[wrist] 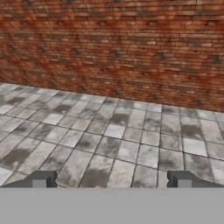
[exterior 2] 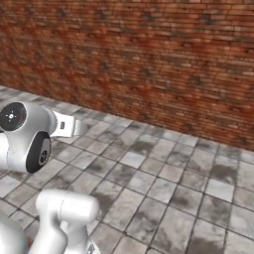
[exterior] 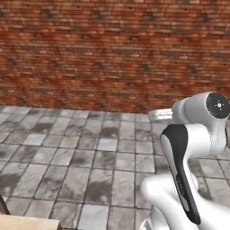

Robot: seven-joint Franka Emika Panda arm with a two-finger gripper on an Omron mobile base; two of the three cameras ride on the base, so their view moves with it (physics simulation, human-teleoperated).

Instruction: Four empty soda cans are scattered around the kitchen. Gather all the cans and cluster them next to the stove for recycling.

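Currently: gripper [wrist: 111, 179] faces brick wall [wrist: 113, 43] across tiled floor [wrist: 109, 140].
Fingers [wrist: 41, 179] spread wide, holding nothing; can direction undeterminable.

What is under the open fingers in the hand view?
Under the gripper, whose fingers stand wide apart with nothing between them, lies bare grey tiled floor, running to a red brick wall. The floor nearest the hand is cut off.

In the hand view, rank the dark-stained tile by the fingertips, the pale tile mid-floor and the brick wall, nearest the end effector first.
1. Dark-stained tile, just ahead of the open end effector.
2. Pale tile, mid-floor.
3. Brick wall, beyond the floor.
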